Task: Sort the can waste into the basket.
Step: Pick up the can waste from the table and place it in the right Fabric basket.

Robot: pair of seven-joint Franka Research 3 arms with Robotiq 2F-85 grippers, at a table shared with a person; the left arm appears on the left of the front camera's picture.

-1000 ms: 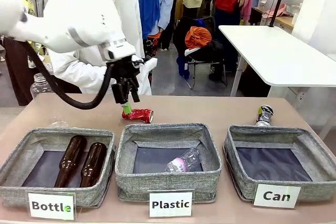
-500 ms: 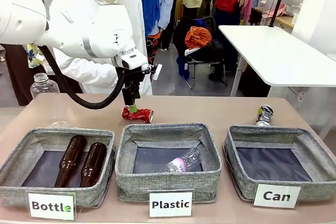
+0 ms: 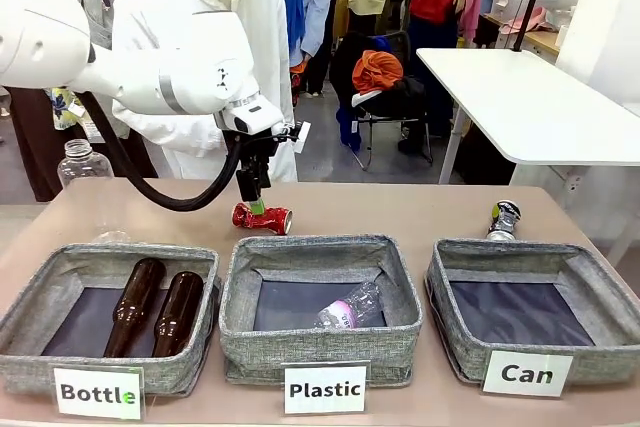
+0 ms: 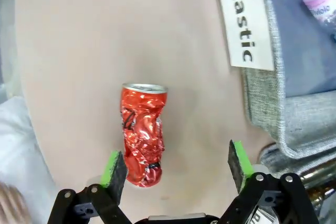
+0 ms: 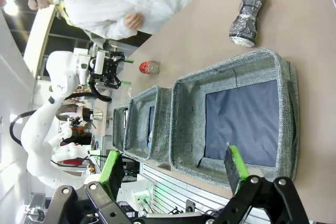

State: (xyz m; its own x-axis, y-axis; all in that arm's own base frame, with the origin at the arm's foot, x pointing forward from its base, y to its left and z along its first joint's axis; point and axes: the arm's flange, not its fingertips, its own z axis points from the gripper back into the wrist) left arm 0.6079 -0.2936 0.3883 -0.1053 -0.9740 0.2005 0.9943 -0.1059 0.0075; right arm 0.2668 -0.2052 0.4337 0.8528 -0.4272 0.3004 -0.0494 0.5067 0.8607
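Our left jaws stand wide apart and hold nothing, hanging low over the red can (image 3: 263,218), which lies on its side on the bench near the far edge, left of the middle and just behind the "Plastic" basket (image 3: 250,342). From the left wrist, the red can (image 4: 143,135) sits off-centre between the green pads (image 4: 113,167), its lower end just beside one pad; we cannot tell whether they touch.

The black can (image 3: 504,219) lies near the far edge towards the right, just behind the middle of the far edge of the "Can" basket (image 3: 600,352). That basket sits at the bench's near right corner, with its dark floor bare.

Our right jaws are also apart and empty; between their pads (image 5: 236,163) we see the "Can" basket (image 5: 184,124) and, beyond it, the black can (image 5: 245,15).
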